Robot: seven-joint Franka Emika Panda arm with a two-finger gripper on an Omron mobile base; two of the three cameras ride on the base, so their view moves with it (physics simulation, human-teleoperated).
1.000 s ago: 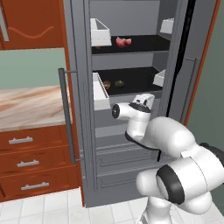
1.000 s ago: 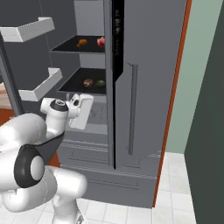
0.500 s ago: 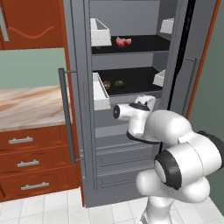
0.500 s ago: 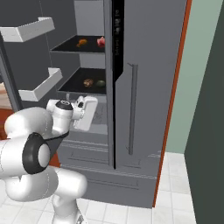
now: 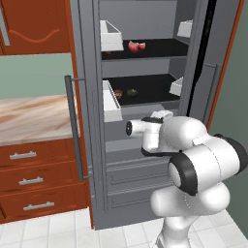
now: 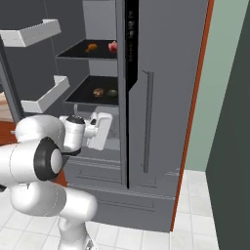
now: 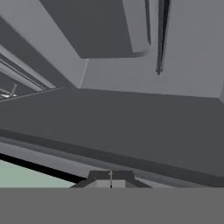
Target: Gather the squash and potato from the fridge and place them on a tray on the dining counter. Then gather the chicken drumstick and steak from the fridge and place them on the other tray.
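Reaching stage: the tall grey steel fridge (image 5: pixel 145 72) stands open, small dark green squash (image 5: pixel 131 92) and mottled brown potato (image 5: pixel 118 94) unpicked — gripper (image 7: pixel 110 179) shut, empty; next it must open and rise to their shelf.

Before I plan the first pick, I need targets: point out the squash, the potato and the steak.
squash (image 5: pixel 131 92), left base view, on its dark green top.
potato (image 6: pixel 98 92), right base view, on its brown middle.
steak (image 5: pixel 137 46), left base view, on the pink slab's middle.

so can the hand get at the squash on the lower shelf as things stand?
Probably yes: the fridge door stands open and the squash lies bare near the shelf front. The hand is shut and would need opening first.
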